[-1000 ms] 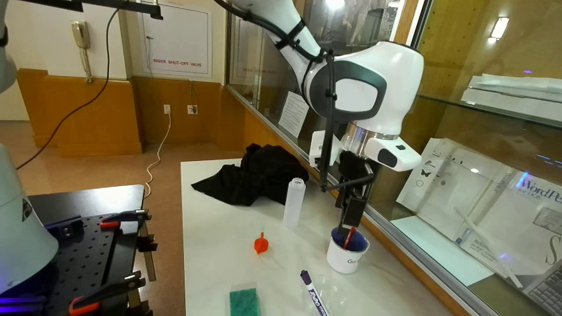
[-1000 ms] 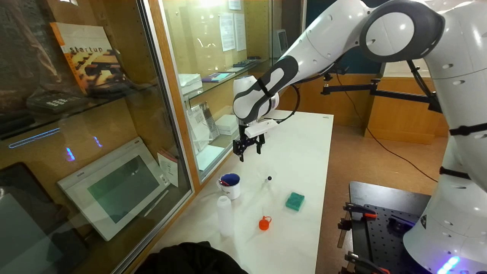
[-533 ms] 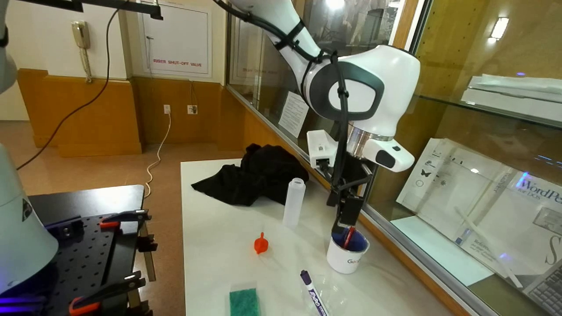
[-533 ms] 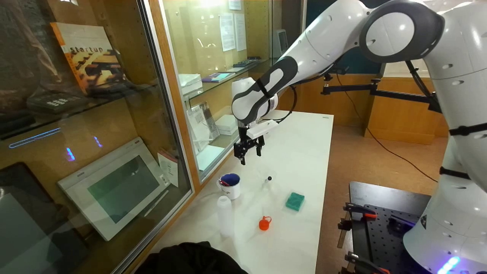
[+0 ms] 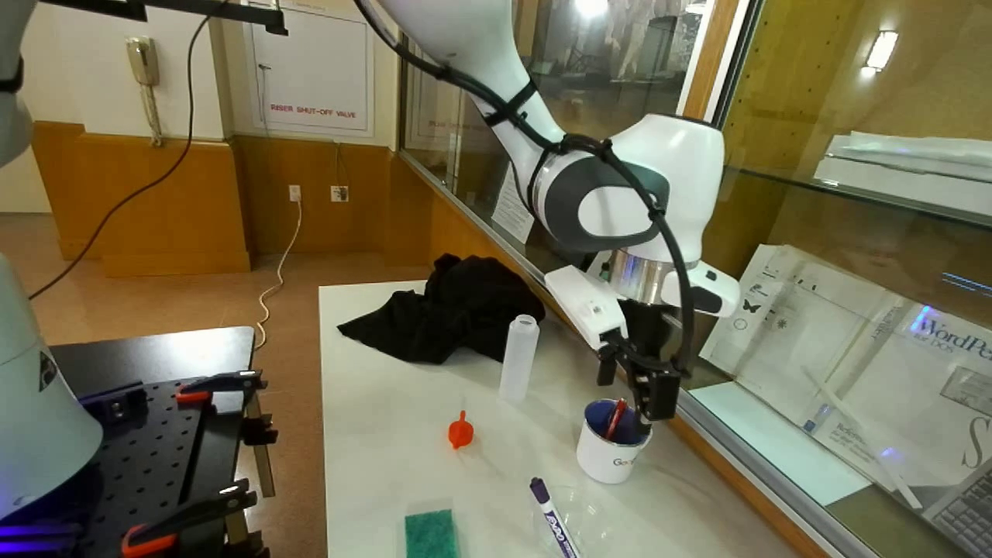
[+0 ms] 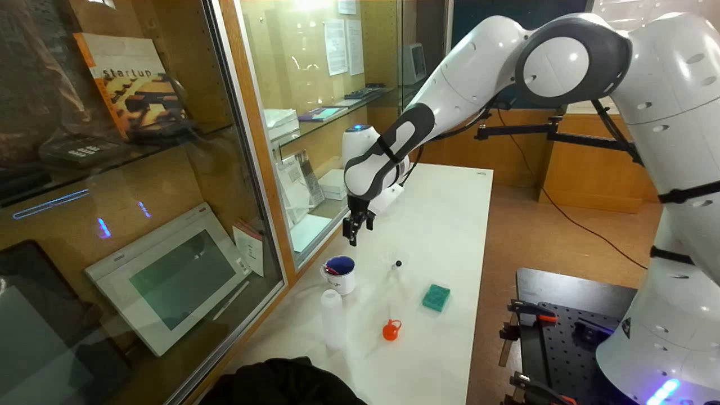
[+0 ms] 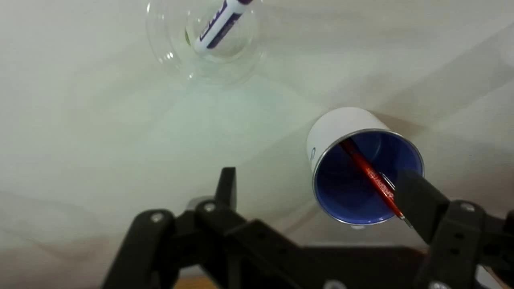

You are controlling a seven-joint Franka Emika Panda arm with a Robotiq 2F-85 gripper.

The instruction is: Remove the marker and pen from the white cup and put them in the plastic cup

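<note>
White wall door [image 5: 311, 74]: "RISER SHUT-OFF VALVE" in red. Orange-edged book [image 6: 138, 93]: "startup". White cover [image 5: 914, 380]: "WordPe", cut off, and "for DOS". White cup [image 5: 608, 459]: "Go", rest blurry. Letters on marker [image 5: 555, 519] and red pen [image 7: 373, 178] too fuzzy to read.

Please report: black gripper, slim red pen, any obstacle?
Gripper open, empty. Slim red pen leaning inside round white cup. White, purple-capped marker inside clear plastic cup. White cup's rim possibly in the way.

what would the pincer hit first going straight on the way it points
Probably the white cup, or the pen in it: in the wrist view, one finger of the pincer overlaps part of the cup's rim. Depth is unclear.
</note>
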